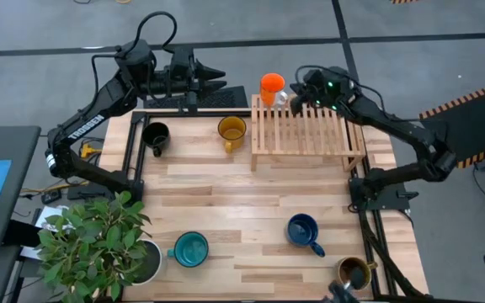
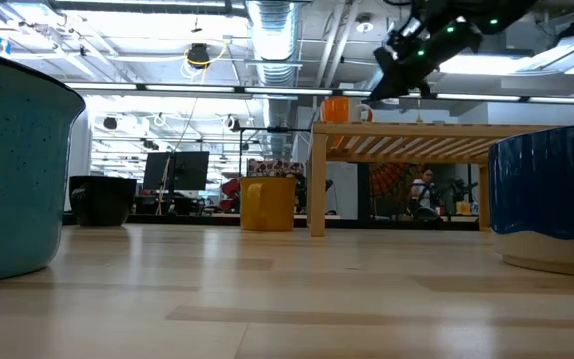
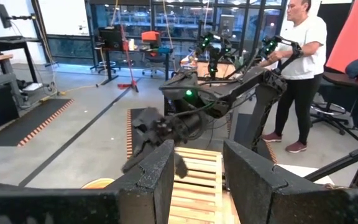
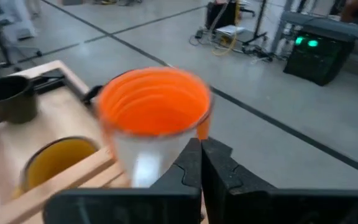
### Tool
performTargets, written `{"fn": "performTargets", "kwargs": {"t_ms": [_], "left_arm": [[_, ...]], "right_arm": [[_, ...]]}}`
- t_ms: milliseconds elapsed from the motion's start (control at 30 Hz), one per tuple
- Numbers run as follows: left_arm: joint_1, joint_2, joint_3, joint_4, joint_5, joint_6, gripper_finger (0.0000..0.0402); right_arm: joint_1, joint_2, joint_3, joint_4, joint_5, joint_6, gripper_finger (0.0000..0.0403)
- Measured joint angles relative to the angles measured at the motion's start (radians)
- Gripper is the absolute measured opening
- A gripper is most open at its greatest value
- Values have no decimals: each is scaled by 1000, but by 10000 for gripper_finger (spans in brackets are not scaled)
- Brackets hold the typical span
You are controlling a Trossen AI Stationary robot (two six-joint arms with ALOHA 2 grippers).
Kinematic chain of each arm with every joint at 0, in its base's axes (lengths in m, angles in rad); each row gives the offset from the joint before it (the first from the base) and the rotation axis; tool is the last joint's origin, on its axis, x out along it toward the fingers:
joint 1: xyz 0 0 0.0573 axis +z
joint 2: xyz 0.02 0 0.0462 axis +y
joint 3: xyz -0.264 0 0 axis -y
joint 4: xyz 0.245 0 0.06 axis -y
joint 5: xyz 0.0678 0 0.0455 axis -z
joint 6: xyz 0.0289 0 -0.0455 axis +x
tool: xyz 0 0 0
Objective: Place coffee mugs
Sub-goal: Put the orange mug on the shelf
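Observation:
The orange mug (image 1: 272, 84) (image 4: 154, 109) stands upright on the far left corner of the wooden rack (image 1: 306, 130) (image 2: 417, 130). My right gripper (image 1: 286, 98) (image 4: 201, 149) is shut, just right of the mug, fingertips at its handle. The black mug (image 1: 156, 135) and yellow mug (image 1: 231, 130) stand on the table's far part. The teal mug (image 1: 190, 249), dark blue mug (image 1: 303, 229) and olive-brown mug (image 1: 356, 271) stand near the front edge. My left gripper (image 1: 217, 82) (image 3: 197, 155) waits open in the air beyond the far edge. My right gripper comes slanting down from the table's right, and its shut fingertips (image 4: 191, 158) stand right at the orange mug's handle (image 4: 204, 127). I cannot tell whether they touch it. The mug's base rests on the rack's slats.
A leafy plant (image 1: 99, 240) in a white pot (image 1: 146, 261) fills the near left corner. The rack covers the far right part of the table. Bare wood lies across the middle (image 1: 242, 189). A person (image 3: 300, 62) stands in the room beyond the table.

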Motion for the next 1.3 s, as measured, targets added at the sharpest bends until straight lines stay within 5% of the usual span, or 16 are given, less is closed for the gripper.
{"fn": "performTargets", "kwargs": {"t_ms": [267,567,767,1300], "left_arm": [[0,0,0,1,0,0,122],[0,0,0,-4,1,0,122],[0,0,0,-8,13,1,122],[0,0,0,-55,13,17,122]], "right_arm": [[-51,152,174,-147,8,3,18],[-141,261,371,-282,-153,23,18],[-218,351,492,-361,-376,135,18],[-185,410,508,-439,-509,116,19]]}}
